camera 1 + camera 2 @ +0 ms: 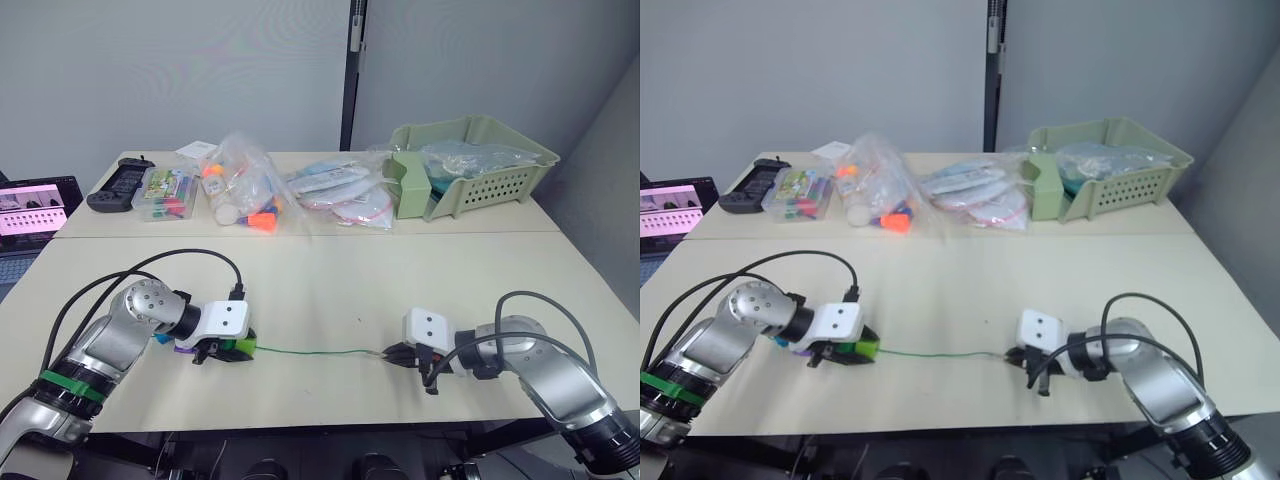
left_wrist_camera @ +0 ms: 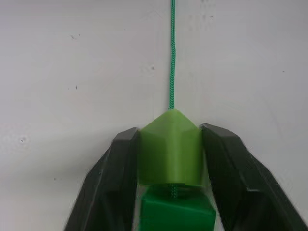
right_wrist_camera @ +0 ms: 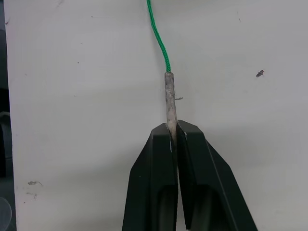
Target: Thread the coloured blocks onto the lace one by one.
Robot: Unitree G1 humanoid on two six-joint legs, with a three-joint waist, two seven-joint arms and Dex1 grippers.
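A pale table (image 1: 330, 290) stands before a grey wall, its far edge crowded with clear toy bags (image 1: 245, 190), a green basket (image 1: 480, 165), a black controller (image 1: 115, 185) and a laptop (image 1: 30, 215) at the left.

Near the front edge, the lace (image 1: 315, 351) lies straight on the table between the two grippers. The head views show its whole run, with a purple block (image 1: 186, 348) and a bit of blue block (image 1: 162, 338) behind the left gripper (image 1: 225, 350).

The left wrist view shows what the head views cannot: the left fingers (image 2: 118, 178) are opening on either side of the light green block (image 2: 169, 149), the lace comes out of its pointed front, and the dark green block (image 2: 175, 211) sits just behind it on the same cord.

The right wrist view shows the right gripper (image 3: 173, 132) pinched tight on the lace's stiff pale tip (image 3: 170, 98), which juts out past the fingertips before the green cord starts.

Both forearms lie low over the table and point inward toward each other, the left elbow bent out to the left, the right elbow out to the right, cables looping above each wrist.
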